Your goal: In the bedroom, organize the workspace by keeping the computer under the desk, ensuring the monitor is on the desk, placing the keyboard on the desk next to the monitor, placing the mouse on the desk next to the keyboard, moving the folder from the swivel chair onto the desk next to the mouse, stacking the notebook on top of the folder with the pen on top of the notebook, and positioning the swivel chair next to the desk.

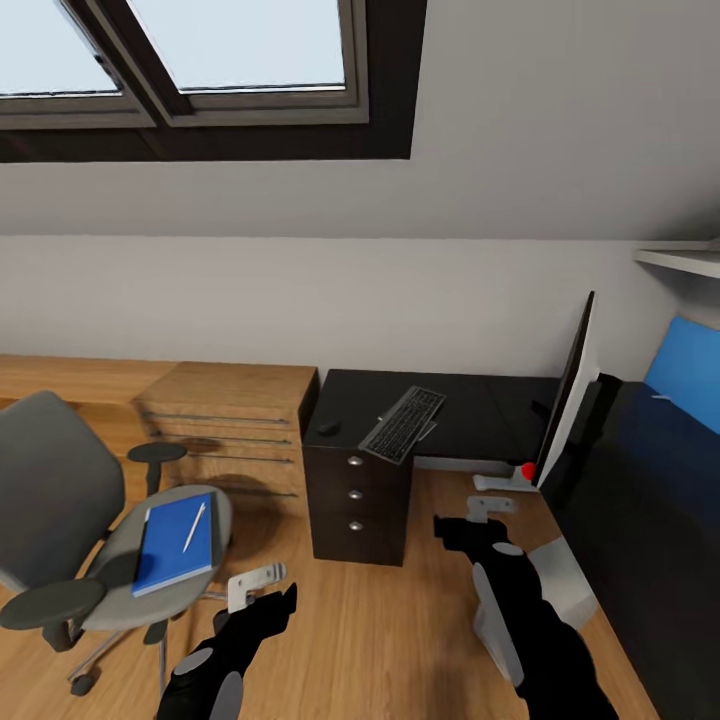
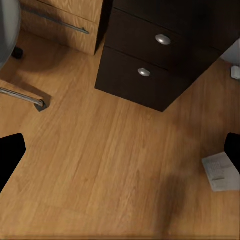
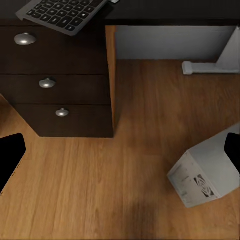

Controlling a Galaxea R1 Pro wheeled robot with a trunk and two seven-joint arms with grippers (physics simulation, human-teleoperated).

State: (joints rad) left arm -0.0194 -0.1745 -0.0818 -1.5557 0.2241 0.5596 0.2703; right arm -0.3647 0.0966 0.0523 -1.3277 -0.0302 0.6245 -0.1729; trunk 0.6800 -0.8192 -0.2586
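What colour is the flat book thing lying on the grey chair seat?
Bright blue: the flat rectangular folder, clearest in the head view.

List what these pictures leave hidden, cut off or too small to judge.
- Notebook: head view, the pen lies on the folder; no notebook can be told apart there.
- Monitor: head view, seen edge-on, so its screen is unreadable; its foot seems to stand on the floor.
- Computer: right wrist view, partly cut off by the frame edge.
- Keyboard: right wrist view, cut off by the frame edge.

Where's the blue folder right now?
In the head view, the folder lies on the seat of the swivel chair at lower left, with the pen on top, left of the desk.
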